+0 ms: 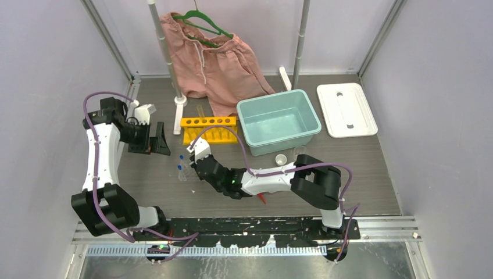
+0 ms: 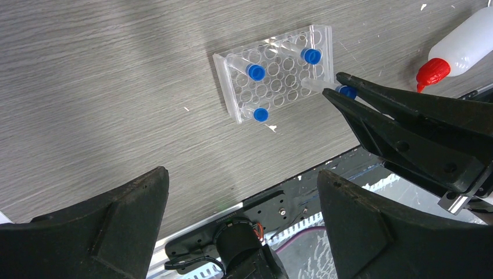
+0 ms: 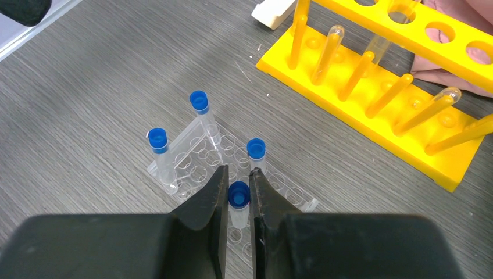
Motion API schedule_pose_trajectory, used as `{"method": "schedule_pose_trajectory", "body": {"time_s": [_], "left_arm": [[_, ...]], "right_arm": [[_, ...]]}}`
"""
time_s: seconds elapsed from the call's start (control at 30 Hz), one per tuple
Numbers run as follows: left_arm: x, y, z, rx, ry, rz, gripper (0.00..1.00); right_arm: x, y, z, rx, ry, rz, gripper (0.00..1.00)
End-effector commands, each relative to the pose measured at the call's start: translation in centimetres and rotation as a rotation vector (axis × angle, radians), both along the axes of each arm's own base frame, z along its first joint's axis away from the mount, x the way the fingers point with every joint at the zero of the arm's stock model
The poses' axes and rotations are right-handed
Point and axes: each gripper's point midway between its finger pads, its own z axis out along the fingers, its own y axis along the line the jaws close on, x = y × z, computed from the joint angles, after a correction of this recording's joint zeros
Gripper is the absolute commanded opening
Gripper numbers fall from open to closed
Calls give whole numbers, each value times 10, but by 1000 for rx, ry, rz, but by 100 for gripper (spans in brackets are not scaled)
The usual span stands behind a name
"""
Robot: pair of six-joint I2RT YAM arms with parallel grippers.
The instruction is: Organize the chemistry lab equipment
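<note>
Three vials (image 3: 157, 152) stand racked; right tool (image 3: 238, 172) pinches a fourth vial (image 3: 239, 196) at its blue cap, just over the rack (image 3: 280, 187). Light, slick, probably brittle: hold near the cap. Left tool (image 2: 241, 174) gapes wide, empty.

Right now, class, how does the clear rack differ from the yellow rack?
The clear rack is see-through with a grid of small holes; the yellow rack is opaque with one row of larger holes. The clear rack holds blue-capped vials; the yellow rack holds glass tubes. Both stand on the table.
</note>
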Motion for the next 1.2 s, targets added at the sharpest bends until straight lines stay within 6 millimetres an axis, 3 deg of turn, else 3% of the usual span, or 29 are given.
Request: {"method": "schedule_pose_trajectory", "body": {"time_s": [0.0, 0.33, 0.77, 1.17], "left_arm": [[8, 0, 11, 3, -53, 0, 98], [7, 0, 10, 0, -51, -4, 98], [7, 0, 10, 4, -54, -7, 98], [8, -1, 9, 0, -56, -6, 99]], "right_arm": [[4, -2, 25, 56, -52, -36, 1], [9, -3, 33, 73, -84, -54, 1], [2, 4, 19, 82, -29, -28, 1], [-1, -5, 12, 58, -21, -31, 1]]}}
